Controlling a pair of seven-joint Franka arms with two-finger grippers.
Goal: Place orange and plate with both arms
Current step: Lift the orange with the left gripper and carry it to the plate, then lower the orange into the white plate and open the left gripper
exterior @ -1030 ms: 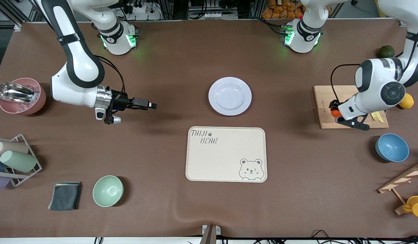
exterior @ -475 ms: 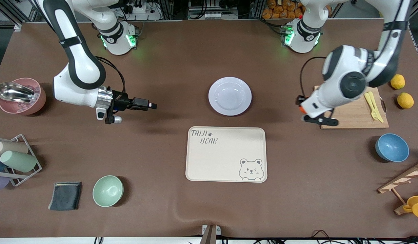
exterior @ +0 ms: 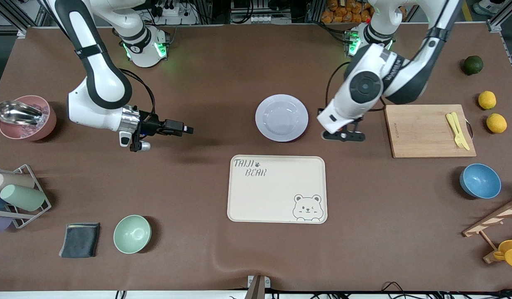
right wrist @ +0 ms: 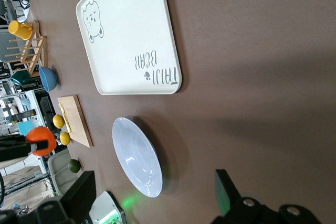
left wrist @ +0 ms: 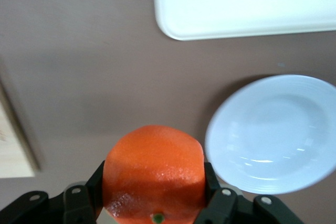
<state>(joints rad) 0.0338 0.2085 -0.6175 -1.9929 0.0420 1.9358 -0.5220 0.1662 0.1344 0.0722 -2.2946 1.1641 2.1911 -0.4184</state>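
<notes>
Right gripper [exterior: 188, 130] open, empty, waiting over bare table. Plate [exterior: 281, 117] sits mid-table, just above the bear tray [exterior: 277, 189]. Left gripper [exterior: 343, 135] clamped on the orange [left wrist: 153, 170], over table beside the plate rim. Risk: release off-centre, the orange rolls off. Open table all around.

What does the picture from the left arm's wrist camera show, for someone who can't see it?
The left gripper is shut on a bright orange, held up over the brown table. Below it, a round white plate lies empty on the table beside the orange, and a corner of a cream tray shows past the plate.
</notes>
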